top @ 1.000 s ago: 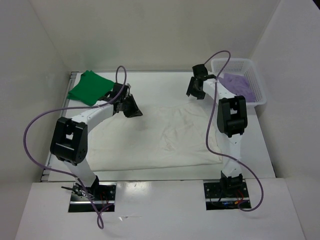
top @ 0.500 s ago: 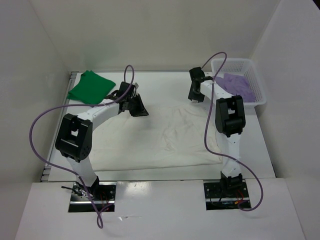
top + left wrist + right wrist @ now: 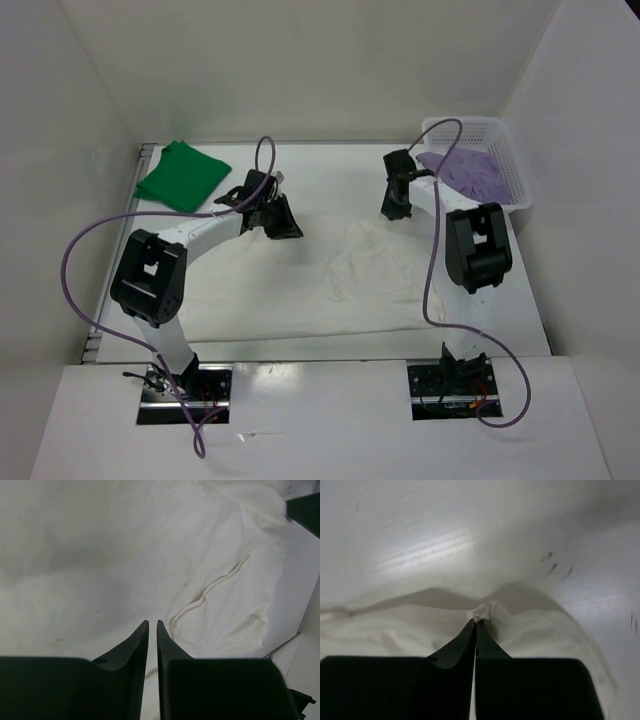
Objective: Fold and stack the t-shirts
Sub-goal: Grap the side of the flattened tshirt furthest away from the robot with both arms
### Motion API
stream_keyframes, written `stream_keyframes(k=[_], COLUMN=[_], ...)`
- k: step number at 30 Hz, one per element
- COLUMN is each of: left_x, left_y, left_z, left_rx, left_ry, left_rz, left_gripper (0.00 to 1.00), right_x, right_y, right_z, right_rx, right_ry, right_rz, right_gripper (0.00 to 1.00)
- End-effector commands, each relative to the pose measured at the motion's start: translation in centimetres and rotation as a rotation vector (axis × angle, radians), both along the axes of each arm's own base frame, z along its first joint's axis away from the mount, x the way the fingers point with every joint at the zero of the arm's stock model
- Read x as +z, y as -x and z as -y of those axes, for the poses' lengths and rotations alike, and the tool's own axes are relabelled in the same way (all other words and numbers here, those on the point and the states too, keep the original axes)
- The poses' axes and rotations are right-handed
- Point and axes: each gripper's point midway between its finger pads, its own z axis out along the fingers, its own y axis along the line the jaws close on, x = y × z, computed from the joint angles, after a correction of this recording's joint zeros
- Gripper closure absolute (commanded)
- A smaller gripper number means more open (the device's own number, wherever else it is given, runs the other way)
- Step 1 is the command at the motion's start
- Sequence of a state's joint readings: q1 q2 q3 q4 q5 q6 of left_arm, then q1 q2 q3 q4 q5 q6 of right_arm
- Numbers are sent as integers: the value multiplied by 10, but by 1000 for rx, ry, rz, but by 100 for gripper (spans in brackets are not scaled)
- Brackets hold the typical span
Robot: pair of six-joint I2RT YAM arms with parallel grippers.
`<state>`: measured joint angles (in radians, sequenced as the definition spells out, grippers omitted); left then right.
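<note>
White t-shirt point(image 3: 340, 275) spread flat mid-table point(image 3: 330, 165), long axis left to right. Right fingers point(image 3: 461, 642) clenched on a pinch of its far right edge. Left fingers point(image 3: 134, 647) over the shirt, well in from its left edge, nearly together; cannot tell if cloth is caught. Shirt body lies nearward of both, so the fold likely draws toward the bases.

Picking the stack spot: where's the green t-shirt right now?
Top view: the green t-shirt lies folded at the far left corner of the table, beyond the left gripper and apart from the white t-shirt spread mid-table.
</note>
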<state>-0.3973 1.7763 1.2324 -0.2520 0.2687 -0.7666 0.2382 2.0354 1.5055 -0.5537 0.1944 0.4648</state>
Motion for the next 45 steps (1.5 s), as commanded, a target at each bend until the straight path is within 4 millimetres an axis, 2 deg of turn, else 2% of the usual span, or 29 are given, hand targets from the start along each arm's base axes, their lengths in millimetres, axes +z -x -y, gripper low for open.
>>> stream_keyframes(k=[1, 3, 4, 8, 10, 11, 12, 17, 18, 20, 21, 22, 23, 24, 25, 26, 28, 29, 30, 33, 35, 38, 42, 43, 45], left_x=[16, 16, 18, 8, 4, 8, 2, 17, 28, 36, 43, 38, 44, 37, 32, 28, 21, 20, 19, 22, 31, 33, 40, 41, 34], left_y=[8, 15, 18, 31, 36, 36, 39, 37, 38, 38, 37, 40, 40, 44, 47, 49, 54, 53, 52, 45, 35, 20, 1, -7, -14], left_z=[5, 1, 0, -3, -5, -5, -7, -2, -2, -5, -6, -7, -8, -9, -12, -13, -17, -19, -24, -36, -49, -74, -115, -131, -149], left_rx=[-9, -9, -3, -2, -2, -2, 5, -9, -10, -1, 5, 5, 5, 5, 12, 12, 12, 20, 37, 73, 111, 188, 283, 327, 354], left_ry=[40, 40, 45, 47, 44, 48, 46, 67, 79, 76, 78, 73, 79, 72, 59, 55, 34, 25, 17, 14, 0, -10, -22, -24, -44], left_rz=[38, 36, 34, 5, -2, 8, -11, 1, 28, 48, 69, 58, 70, 55, 41, 32, 20, 24, 26, 37, 59, 65, 86, 87, 72], left_gripper=[82, 82, 82, 82, 82, 82, 82, 82, 82, 82, 82, 81, 81, 81, 81, 80, 80, 80, 78, 74, 68, 61, 58, 57, 57], right_x=[60, 65, 73, 82, 67, 66, 52, 59, 52, 45, 36, 33, 28, 19, 19, 20, 38, 44, 63, 88, 85, 71, 66, 64, 61], right_y=[23, 44, 60, 105, 134, 145, 157, 168, 180, 194, 208, 214, 217, 223, 223, 219, 204, 194, 181, 151, 139, 124, 108, 104, 99], right_z=[-17, -23, -19, -28, -29, -35, -31, -32, -38, -49, -54, -60, -64, -64, -64, -63, -58, -51, -50, -46, -51, -54, -58, -62, -66], right_rx=[20, 33, 23, 62, 56, 70, 56, 30, 34, 54, 60, 69, 81, 79, 79, 83, 83, 82, 84, 106, 127, 141, 168, 183, 196], right_ry=[-70, -94, -104, -174, -210, -234, -225, -249, -289, -305, -322, -339, -346, -343, -343, -324, -284, -268, -279, -289, -289, -270, -256, -264, -251], right_rz=[144, 145, 159, 141, 61, 41, -6, -38, -88, -122, -168, -184, -212, -250, -251, -248, -183, -157, -106, -20, -17, -18, -13, -21, -19], right_gripper=[100, 100, 100, 100, 100, 100, 100, 100, 100, 100, 100, 98, 94, 90, 84, 69, 58, 56, 56, 56, 56, 46, 46, 46, 46])
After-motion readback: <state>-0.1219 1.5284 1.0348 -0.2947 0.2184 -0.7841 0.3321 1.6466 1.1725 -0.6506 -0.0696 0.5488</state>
